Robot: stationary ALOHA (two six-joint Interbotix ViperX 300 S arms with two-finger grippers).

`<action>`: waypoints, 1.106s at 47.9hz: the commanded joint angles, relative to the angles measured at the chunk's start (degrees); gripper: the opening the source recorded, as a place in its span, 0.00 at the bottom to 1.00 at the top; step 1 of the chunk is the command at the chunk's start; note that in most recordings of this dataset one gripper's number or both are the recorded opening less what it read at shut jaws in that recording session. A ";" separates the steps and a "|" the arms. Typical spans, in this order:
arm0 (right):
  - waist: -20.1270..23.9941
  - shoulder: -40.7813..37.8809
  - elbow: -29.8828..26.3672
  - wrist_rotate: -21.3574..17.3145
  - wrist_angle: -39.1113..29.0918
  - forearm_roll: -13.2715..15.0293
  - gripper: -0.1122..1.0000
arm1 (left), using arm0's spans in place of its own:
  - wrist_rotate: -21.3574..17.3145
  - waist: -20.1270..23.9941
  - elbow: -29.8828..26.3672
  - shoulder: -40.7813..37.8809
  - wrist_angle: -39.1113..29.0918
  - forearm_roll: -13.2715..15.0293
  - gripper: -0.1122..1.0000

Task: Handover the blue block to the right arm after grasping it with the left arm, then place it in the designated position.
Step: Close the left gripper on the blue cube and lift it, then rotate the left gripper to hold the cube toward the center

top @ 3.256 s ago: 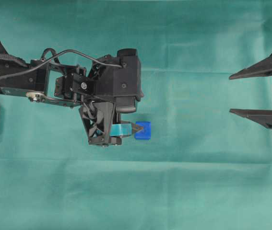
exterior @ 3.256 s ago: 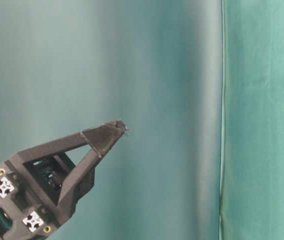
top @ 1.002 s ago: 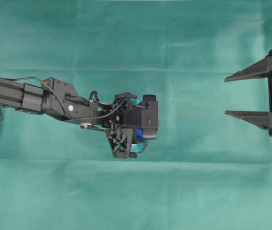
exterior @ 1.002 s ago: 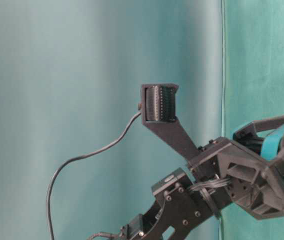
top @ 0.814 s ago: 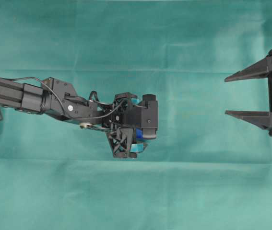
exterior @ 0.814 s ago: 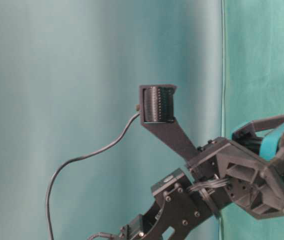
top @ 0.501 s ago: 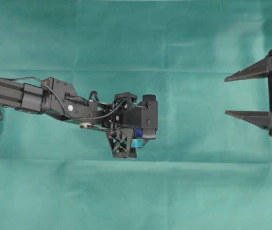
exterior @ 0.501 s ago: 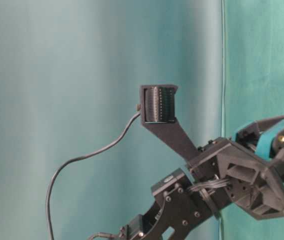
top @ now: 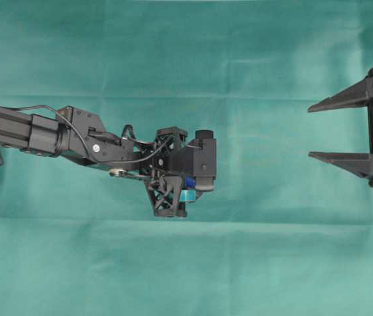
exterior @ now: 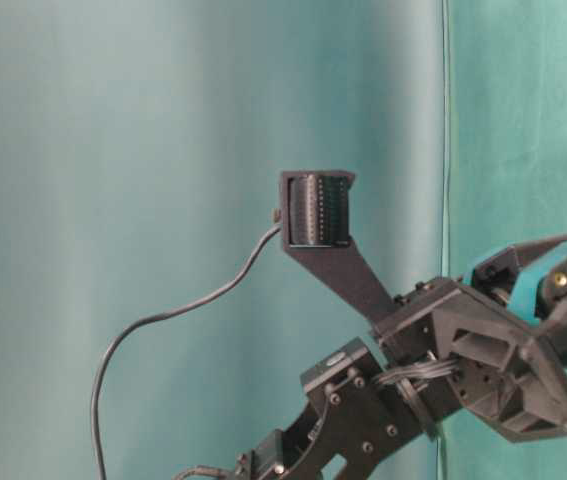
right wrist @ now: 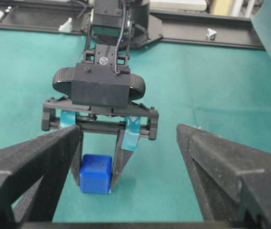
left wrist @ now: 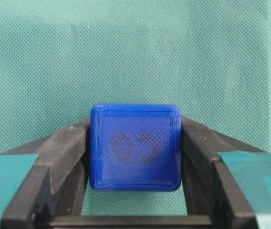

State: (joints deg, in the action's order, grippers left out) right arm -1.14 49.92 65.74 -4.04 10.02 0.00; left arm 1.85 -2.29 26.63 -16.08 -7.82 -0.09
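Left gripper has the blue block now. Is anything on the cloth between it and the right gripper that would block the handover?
Nothing visible. The blue block sits clamped in the left gripper, and only bare green cloth lies between it and the open right gripper.

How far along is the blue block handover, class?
Done: the left gripper has closed on the blue block, a finger on each side. In hand: the block is low over the green cloth. Left: the handover, since the right gripper waits open and apart, then placing.
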 commanded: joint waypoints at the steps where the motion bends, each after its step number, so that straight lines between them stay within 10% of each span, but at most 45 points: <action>1: -0.09 -0.26 -1.49 0.00 0.18 -0.09 0.94 | 0.09 0.00 -0.97 1.76 0.09 -0.18 0.52; 53: -0.09 -0.26 -1.76 0.18 0.18 0.09 0.94 | -0.35 -0.35 -7.56 24.17 -17.67 -0.53 0.52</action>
State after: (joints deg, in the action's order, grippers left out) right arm -1.14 49.83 65.57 -4.04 9.93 0.00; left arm 1.49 -2.46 21.01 5.27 -25.05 -0.35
